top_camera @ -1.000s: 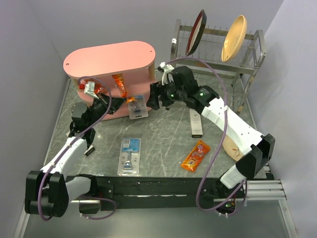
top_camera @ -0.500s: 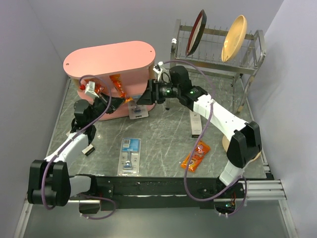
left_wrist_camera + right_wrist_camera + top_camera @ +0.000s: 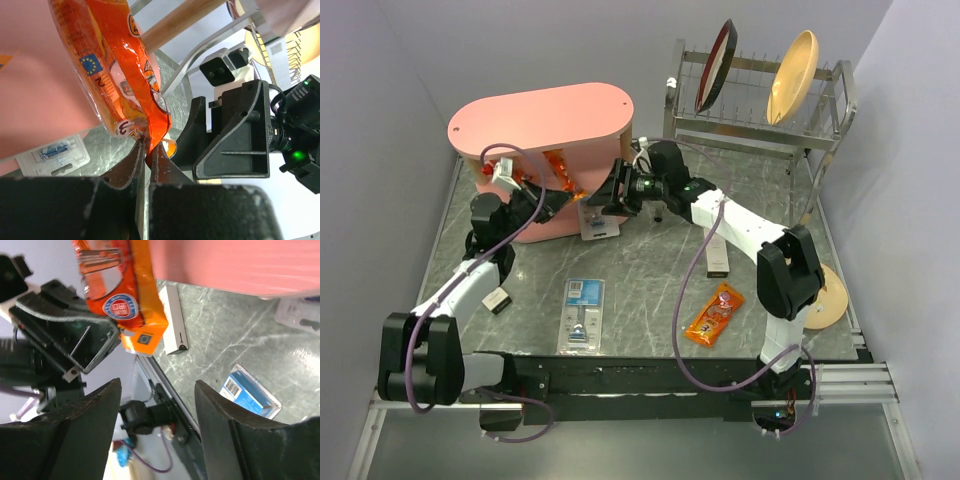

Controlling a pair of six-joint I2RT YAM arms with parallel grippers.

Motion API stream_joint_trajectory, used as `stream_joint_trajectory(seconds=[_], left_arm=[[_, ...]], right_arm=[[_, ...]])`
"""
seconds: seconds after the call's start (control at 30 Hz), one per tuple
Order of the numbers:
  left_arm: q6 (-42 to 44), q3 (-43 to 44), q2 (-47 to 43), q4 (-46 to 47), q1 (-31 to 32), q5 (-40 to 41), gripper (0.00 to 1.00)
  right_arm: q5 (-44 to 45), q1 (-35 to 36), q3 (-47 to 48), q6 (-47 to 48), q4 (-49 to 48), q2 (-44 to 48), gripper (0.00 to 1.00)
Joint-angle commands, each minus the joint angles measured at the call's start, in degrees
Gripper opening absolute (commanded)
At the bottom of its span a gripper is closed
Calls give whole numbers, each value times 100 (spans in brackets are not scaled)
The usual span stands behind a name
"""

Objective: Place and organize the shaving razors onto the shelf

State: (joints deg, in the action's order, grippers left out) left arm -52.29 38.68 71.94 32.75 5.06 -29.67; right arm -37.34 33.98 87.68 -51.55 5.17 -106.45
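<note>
**Left gripper (image 3: 148, 150) pinches a snack packet; one razor pack lies off the shelf**

Left gripper's jaws are closed tight on the bottom edge of a glossy orange snack packet (image 3: 115, 75), holding it up against the pink three-tier shelf with oval boards and pale wooden posts (image 3: 540, 125). The right gripper (image 3: 157, 390) hovers just beside it at the shelf's front. Its two dark fingers stand well apart with nothing between them.

From where I stand, the job looks partly done. Only one razor is on a tier. One flat clear blister pack with a blue-and-white card top (image 3: 582, 313) lies flat in the open, near the arms' bases. The second clear razor pack (image 3: 600, 224) lies on the shelf's lowest tier, jutting over its front edge, just below the right gripper. The first has yet to be lifted and set in order. The left gripper would have to let go of the snack packet before it could help.

The surface is a grey marbled tabletop (image 3: 650, 280). It also carries:

- a tall white-and-black box (image 3: 717, 250)
- a smaller box (image 3: 497, 300) by the left arm
- another orange packet (image 3: 713, 313)
- a tan plate (image 3: 832, 298) at the right edge

At the back right, a metal dish rack (image 3: 760, 128) holds a dark red plate (image 3: 717, 65) and a tan dish (image 3: 792, 75) on edge. Plain pale lilac walls close in on three sides.
</note>
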Motion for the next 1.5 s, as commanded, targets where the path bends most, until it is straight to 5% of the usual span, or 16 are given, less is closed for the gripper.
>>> stream_joint_trajectory(seconds=[0.0, 0.27, 0.4, 0.57, 0.9, 1.13, 1.3, 1.47], left_arm=[[-97, 324, 109, 188, -23, -56, 7], [-185, 395, 250, 109, -14, -30, 11], [-246, 430, 224, -58, -14, 154, 32], [-299, 457, 189, -216, -14, 251, 43], [-176, 597, -57, -770, -14, 172, 60], [-36, 615, -198, -1218, -14, 49, 64], [481, 992, -487, -1938, -14, -965, 69], [1835, 1415, -1146, -3739, 4, -1602, 72]], right_arm=[[157, 30, 284, -776, -473, -86, 63], [166, 74, 575, -1068, -754, -385, 59], [227, 109, 531, -1112, -789, -350, 59], [254, 153, 426, -1155, -807, -314, 58], [324, 206, 548, -1182, -860, -402, 56], [386, 250, 785, -1287, -921, -622, 45], [403, 276, 909, -1393, -974, -745, 38], [307, 250, 891, -1515, -1184, -789, 33]])
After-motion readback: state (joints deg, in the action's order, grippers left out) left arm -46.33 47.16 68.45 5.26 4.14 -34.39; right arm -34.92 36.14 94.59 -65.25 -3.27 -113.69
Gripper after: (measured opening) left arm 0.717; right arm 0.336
